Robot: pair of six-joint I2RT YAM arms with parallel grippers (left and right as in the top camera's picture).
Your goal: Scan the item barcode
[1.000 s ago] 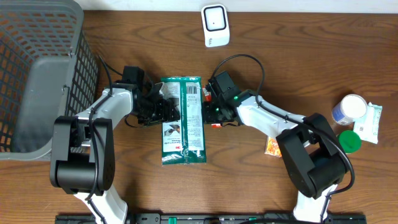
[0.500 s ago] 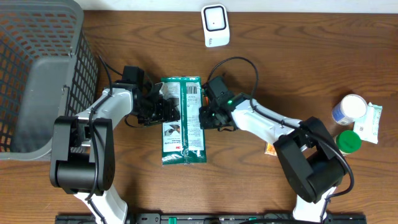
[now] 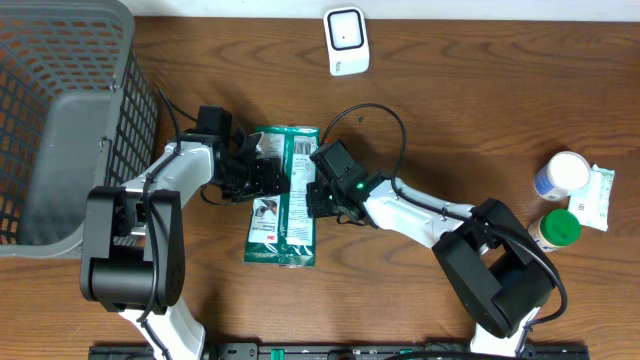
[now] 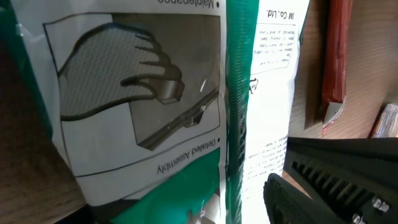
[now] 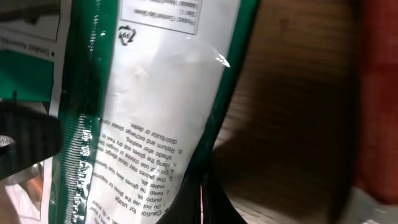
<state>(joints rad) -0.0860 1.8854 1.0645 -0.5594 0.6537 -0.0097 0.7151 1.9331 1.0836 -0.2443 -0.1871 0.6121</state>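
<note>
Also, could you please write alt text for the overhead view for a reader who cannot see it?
A green-and-white packet lies between two robot arms: the right gripper is shut and pushing against its right edge, the left gripper sits at its left edge. A white scanner stands beyond, a grey basket at far left.

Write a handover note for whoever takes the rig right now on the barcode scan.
Left hand: open, at the green package's left edge.
Right hand: shut, pushing against its right edge.
The package lies in the middle of the table; the white scanner stands at its far edge, apart.
Done: package pushed toward the left hand. Left: grip it, lift it and show its barcode to the scanner.
</note>
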